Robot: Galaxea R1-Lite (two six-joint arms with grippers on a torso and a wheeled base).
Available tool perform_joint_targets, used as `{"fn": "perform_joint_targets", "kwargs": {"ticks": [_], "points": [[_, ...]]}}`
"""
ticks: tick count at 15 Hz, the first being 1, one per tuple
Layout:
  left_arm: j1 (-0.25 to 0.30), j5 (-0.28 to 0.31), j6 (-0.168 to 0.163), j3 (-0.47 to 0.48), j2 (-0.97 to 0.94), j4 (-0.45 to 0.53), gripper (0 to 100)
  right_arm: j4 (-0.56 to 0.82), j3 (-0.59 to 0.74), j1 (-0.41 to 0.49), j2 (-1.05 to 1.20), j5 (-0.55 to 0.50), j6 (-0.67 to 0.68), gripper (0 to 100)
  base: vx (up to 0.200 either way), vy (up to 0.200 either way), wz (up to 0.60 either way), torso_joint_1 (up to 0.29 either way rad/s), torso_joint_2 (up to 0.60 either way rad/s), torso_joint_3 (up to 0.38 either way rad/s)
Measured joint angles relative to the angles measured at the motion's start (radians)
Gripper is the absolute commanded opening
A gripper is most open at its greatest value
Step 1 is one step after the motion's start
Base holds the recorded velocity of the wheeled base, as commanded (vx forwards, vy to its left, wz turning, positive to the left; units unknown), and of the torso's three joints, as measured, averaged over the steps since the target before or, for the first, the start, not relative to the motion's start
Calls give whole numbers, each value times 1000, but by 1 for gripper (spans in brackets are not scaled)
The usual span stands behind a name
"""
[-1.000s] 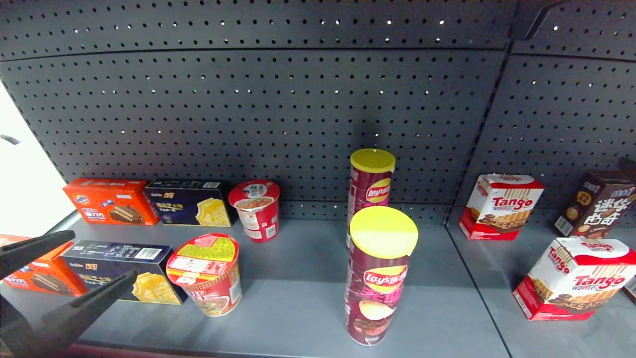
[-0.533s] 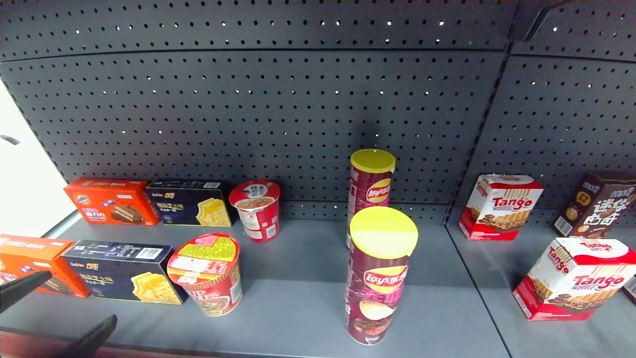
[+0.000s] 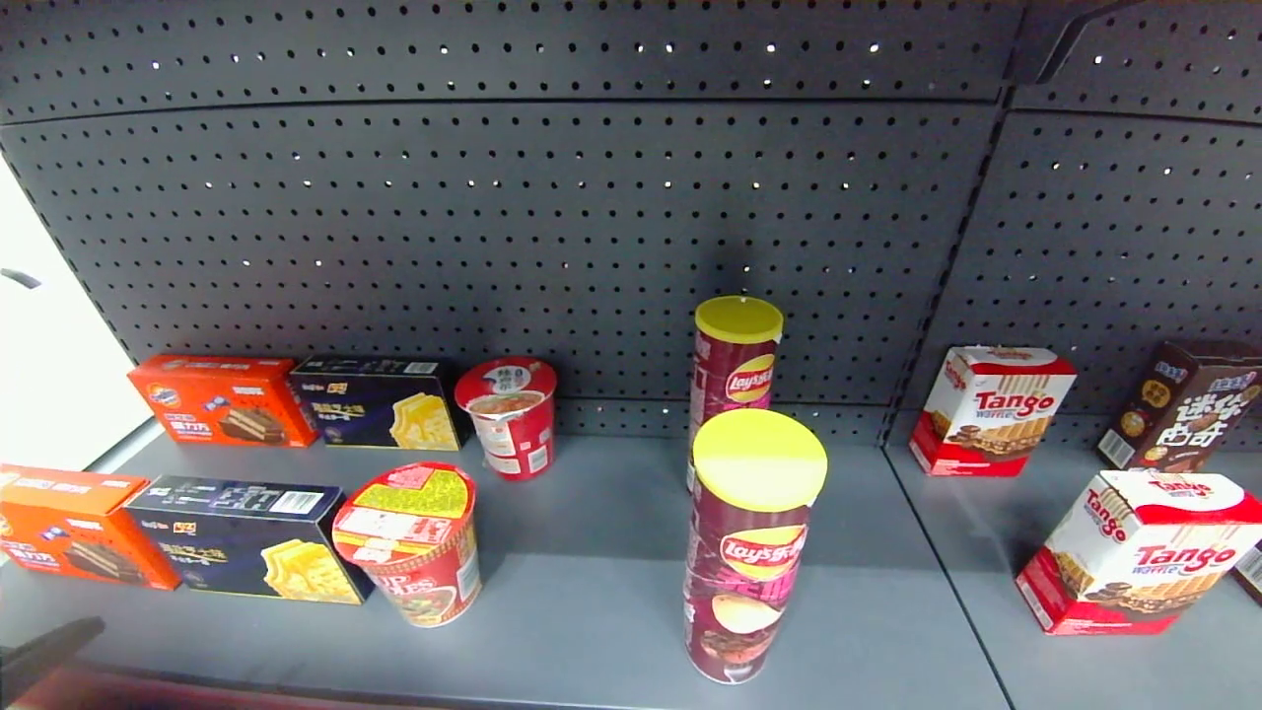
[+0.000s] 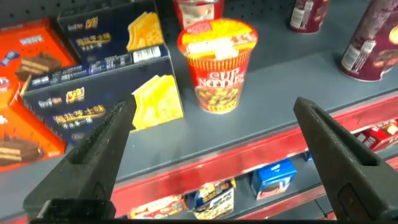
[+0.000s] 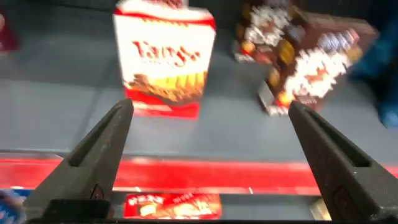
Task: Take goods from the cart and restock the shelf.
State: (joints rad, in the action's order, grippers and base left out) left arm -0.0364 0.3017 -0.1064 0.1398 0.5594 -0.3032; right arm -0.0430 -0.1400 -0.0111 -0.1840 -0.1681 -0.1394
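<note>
- Grey painted metal forms the shelf (image 3: 592,602). It is smooth and flat, with a dark perforated back panel (image 3: 493,217) behind it.
- Left gripper (image 4: 214,107) hangs in front of the shelf edge. Its jaws are spread wide and hold nothing, and it faces the cup noodle (image 4: 216,65) and a dark blue box (image 4: 106,106).
- Right gripper (image 5: 211,107) is in the same condition, jaws wide and empty. It faces the white and red wafer box (image 5: 165,62) and a brown box (image 5: 311,59).
- Every package stands or lies on the shelf, in a front row and a back row.
- Since both grippers carry nothing, I judge the step to be a pause between two placements, so another item must be fetched from the cart.
- That move probably calls for turning away from the shelf without brushing the front row.
- Chip cans (image 3: 754,552) are tall glossy cylinders with yellow plastic lids, and I think they could topple easily.
- The cup noodle is tapered, with a flat printed lid.
- All the boxes look like thin cardboard with flat sides, which should suit parallel jaws well.
</note>
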Motion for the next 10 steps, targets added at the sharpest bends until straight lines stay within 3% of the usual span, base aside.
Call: {"fn": "perform_joint_targets", "kwargs": {"ticks": [3,7,10], "points": [[1,-37,0,-33,-21,1,100,9,59,109,61,36,47,100,0,0,0,0,0,0],[1,-81,0,-93,-51,2,100,13,111,125,90,340,60,100,0,0,0,0,0,0],[1,-82,1,-130,-111,61,100,16,119,126,95,395,52,100,0,0,0,0,0,0]]}}
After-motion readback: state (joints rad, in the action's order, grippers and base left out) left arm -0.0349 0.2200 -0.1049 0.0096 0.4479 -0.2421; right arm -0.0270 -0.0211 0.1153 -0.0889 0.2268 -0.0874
